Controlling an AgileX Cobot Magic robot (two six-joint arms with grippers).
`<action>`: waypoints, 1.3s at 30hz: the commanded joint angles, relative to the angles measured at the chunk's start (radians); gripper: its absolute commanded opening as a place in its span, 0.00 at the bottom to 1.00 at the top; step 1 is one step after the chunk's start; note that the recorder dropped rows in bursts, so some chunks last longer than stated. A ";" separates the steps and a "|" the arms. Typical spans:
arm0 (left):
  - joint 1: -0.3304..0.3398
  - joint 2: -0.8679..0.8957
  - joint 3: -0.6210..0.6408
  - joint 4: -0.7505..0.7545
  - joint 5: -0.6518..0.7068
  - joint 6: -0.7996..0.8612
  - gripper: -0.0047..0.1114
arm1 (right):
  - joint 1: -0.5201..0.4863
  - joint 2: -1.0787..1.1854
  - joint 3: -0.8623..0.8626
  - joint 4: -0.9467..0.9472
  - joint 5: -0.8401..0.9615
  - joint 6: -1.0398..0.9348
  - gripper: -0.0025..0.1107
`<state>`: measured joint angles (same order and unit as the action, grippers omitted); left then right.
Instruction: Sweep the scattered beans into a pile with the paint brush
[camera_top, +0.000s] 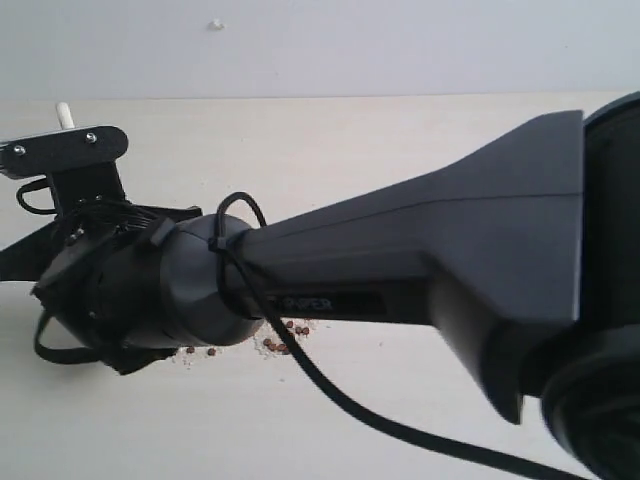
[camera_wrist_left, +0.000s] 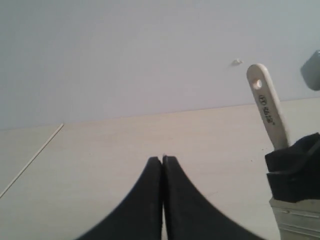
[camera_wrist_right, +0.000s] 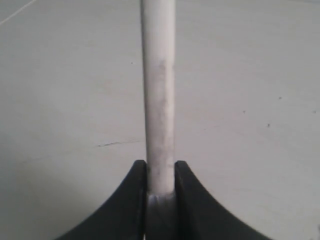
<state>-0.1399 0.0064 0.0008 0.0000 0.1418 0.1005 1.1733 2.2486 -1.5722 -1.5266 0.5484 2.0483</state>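
Between the jaws of the right gripper (camera_wrist_right: 160, 167) sits the paint brush (camera_wrist_right: 159, 100) handle, clamped; left gripper (camera_wrist_left: 162, 159) pressed closed

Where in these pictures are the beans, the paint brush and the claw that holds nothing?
beans (camera_top: 270, 345), exterior view, on the reddish cluster
paint brush (camera_wrist_left: 267, 107), left wrist view, on its wooden handle
left claw (camera_wrist_left: 162, 160), left wrist view, between its shut tips

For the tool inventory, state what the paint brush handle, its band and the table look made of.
Paint brush handle: pale wood, apparently unvarnished; matte, printed marking, drilled hole.
Band: likely sheet metal; silvery, ridged sheen.
Table: light wood or laminate, cannot tell which; faint grain, matte.
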 joint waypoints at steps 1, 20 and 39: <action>0.001 -0.006 -0.001 -0.007 -0.001 0.000 0.04 | 0.002 -0.077 0.110 -0.166 0.038 0.080 0.02; 0.001 -0.006 -0.001 -0.007 -0.001 0.000 0.04 | 0.000 -0.345 0.237 -0.218 -0.039 -0.100 0.02; 0.001 -0.006 -0.001 -0.007 -0.001 0.000 0.04 | 0.000 -0.816 0.444 -0.218 -0.973 -0.661 0.02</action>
<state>-0.1399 0.0064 0.0008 0.0000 0.1418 0.1005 1.1771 1.4561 -1.1688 -1.7342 -0.3091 1.4030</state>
